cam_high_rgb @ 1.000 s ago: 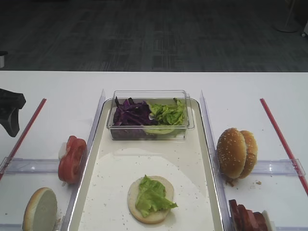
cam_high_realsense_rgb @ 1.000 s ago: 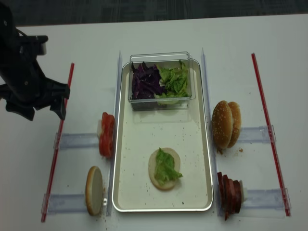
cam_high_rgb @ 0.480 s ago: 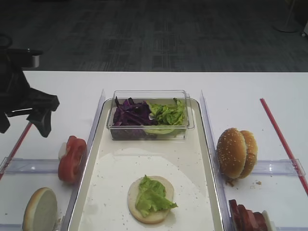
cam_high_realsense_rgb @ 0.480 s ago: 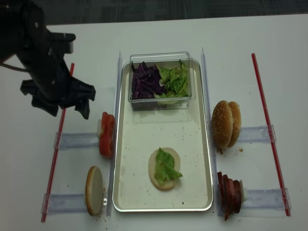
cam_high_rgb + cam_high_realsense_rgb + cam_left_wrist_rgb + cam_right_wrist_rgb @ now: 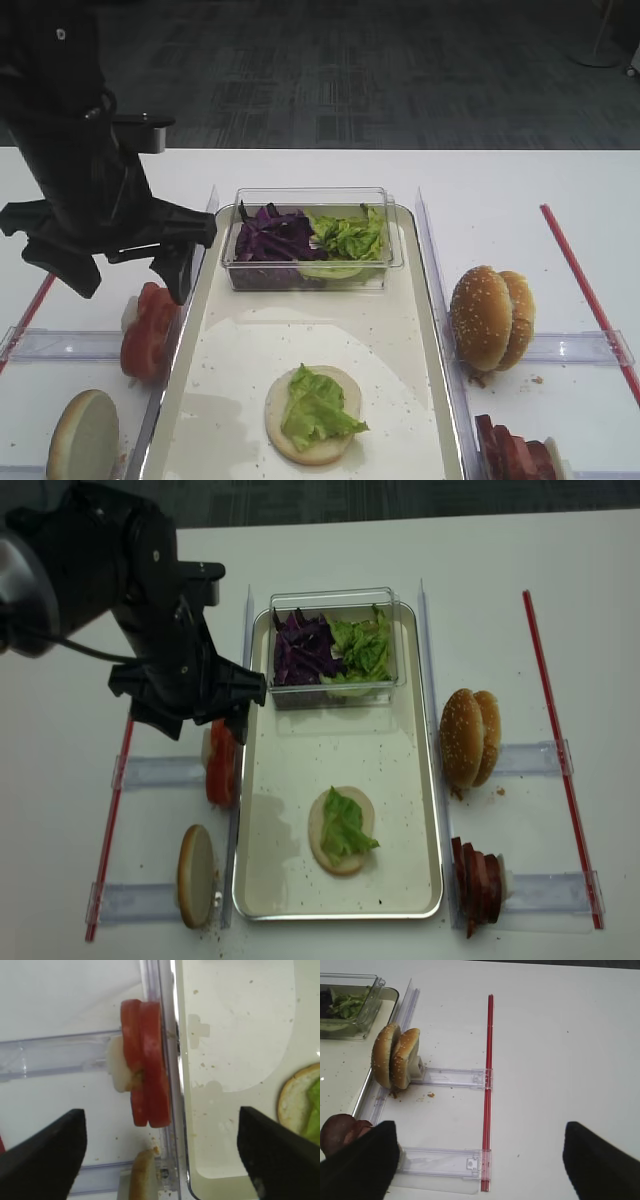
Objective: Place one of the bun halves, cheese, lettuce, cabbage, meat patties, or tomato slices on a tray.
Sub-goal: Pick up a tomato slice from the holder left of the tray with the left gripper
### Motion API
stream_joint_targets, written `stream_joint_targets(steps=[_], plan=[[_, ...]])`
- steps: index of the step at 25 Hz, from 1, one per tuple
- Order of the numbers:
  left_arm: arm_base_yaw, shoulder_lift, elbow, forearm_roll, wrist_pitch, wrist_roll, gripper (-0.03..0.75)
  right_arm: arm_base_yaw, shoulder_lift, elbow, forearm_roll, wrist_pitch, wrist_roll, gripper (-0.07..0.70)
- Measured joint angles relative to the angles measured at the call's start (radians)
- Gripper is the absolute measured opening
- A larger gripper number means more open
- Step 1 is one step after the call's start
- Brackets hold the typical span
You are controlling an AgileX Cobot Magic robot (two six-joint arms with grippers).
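White desk (image 5: 330, 555) being lit evenly, left hand (image 5: 187, 723) being held wide open above the tomato slices (image 5: 222, 763) left of the tray (image 5: 430, 810), right hand (image 5: 480, 1160) being held open, empty.

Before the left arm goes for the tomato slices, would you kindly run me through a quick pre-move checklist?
1. Left gripper open: ok, fingers wide apart in the wrist view.
2. Left gripper empty: ok, nothing between the fingers.
3. Tomato slices under the gripper: ok, they stand on edge between the fingers in the wrist view, beside the tray's left rim.
4. Gripper clear of the slices: ok in the wrist view; height above them cannot tell.
5. Drop spot ready: ok, bun half with lettuce lies on the tray, bare base around it.
6. Right gripper out of the way: ok, open over the table on the right side.
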Motion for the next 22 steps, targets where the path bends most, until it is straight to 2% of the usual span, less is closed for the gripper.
stream_joint_targets(steps=[5,18,22], plan=[[-0.015,0.000,0.000,-0.024,0.010,-0.059,0.564,0.000,0.000,0.000,0.000,0.000,0.000,0.676],[-0.015,0.030,-0.002,-0.072,0.008,-0.118,0.559,0.000,0.000,0.000,0.002,0.000,0.000,0.676],[-0.015,0.042,-0.002,-0.080,-0.030,-0.118,0.548,0.000,0.000,0.000,0.002,0.000,0.000,0.676]])
